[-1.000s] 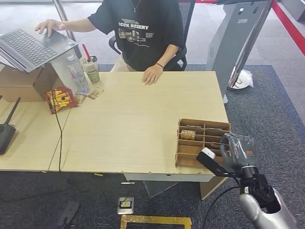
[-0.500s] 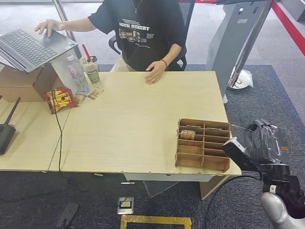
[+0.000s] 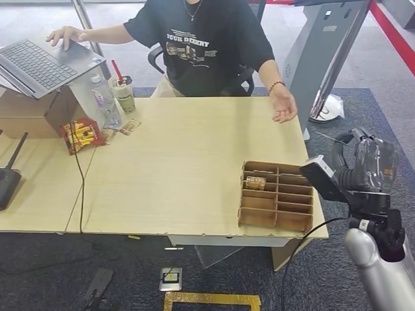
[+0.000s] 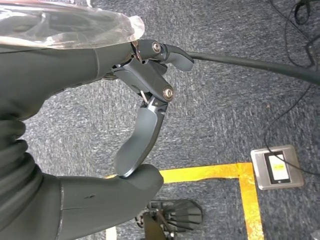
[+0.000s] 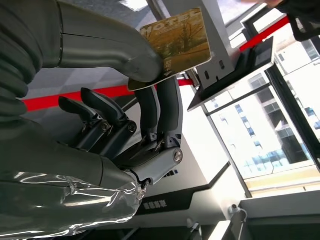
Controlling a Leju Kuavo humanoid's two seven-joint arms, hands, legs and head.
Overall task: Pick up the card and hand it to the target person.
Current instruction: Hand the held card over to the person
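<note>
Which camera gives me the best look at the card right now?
The right wrist view: the card faces the camera, print readable, pinched between the right hand's thumb and fingers. The head view shows it edge-on, dark, near the tray. The left wrist view looks at the floor.

Colours and patterns as I see them from my console

I see a card (image 5: 175, 45) printed with a yellow-gold landscape and pale lettering, pinched in my dark grey right hand (image 5: 124, 100), whose back carries a shiny clear wrap (it glints silver). My left hand (image 4: 113, 120) is matte dark grey over a speckled blue-grey carpet (image 4: 226, 105) crossed by a yellow tape line (image 4: 211, 172). The table (image 3: 186, 162) is pale wood grain; the divided tray (image 3: 276, 194) is brown. The person's T-shirt (image 3: 210, 45) is black with white print, a reddish bracelet (image 3: 275, 84) at the wrist. A red and yellow snack packet (image 3: 82, 135) lies beside a silver-grey laptop (image 3: 44, 63).
</note>
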